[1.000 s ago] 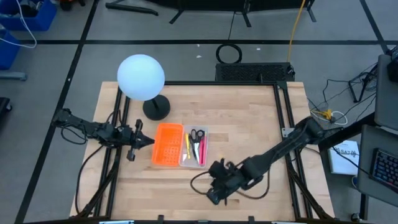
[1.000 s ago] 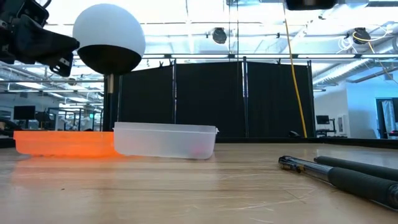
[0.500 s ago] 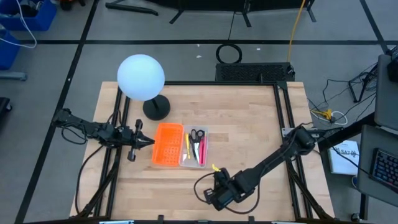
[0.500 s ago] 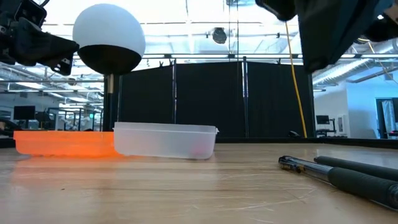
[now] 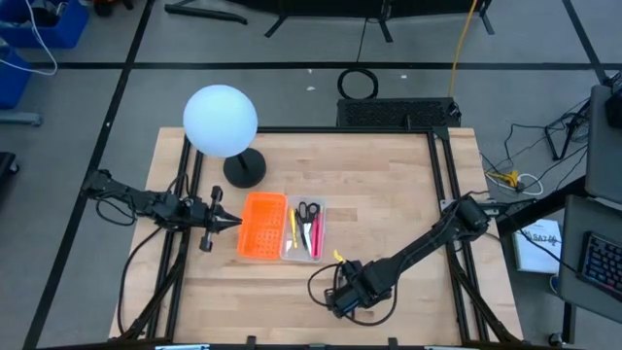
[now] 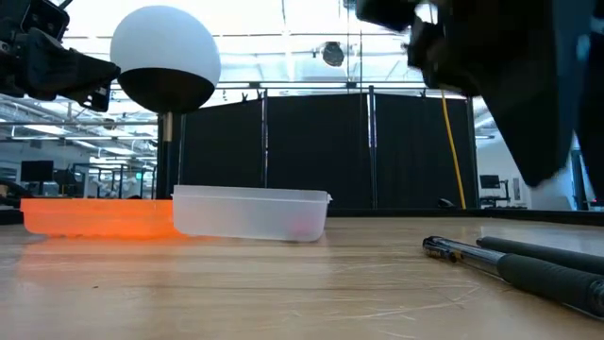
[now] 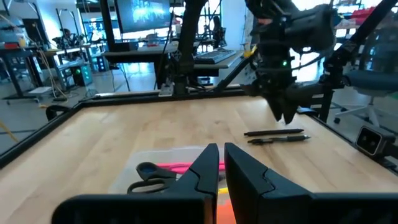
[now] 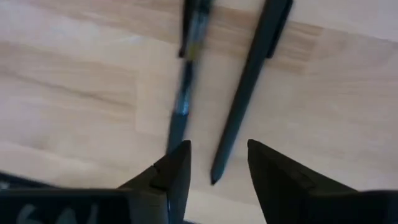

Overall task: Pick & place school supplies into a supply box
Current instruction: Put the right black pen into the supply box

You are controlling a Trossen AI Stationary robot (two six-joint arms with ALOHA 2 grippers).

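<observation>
Two dark pens (image 8: pixel 249 93) (image 8: pixel 185 81) lie side by side on the wood near the table's front edge, also seen as pens (image 7: pixel 277 135). My right gripper (image 8: pixel 217 165) hovers open just above them, pointing down, with one pen's tip below the gap between its fingers. The clear supply box (image 6: pixel 250 215) rests flat mid-table and holds black-handled scissors (image 5: pixel 308 209), a yellow pen (image 5: pixel 293 228) and a pink pen (image 5: pixel 315 236). My left gripper (image 7: pixel 222 163) waits shut at the left, beside the orange tray.
An orange tray (image 5: pixel 262 226) lies against the supply box's left side. A white globe lamp (image 5: pixel 222 121) on a dark base (image 5: pixel 244 171) stands at the far left. Bare wood stretches to the right of the box and toward the far edge.
My right arm has swung into the low view from above, over the two dark pens, with its wrist tipping to point down at them. The pens and the box have stayed where they were.
</observation>
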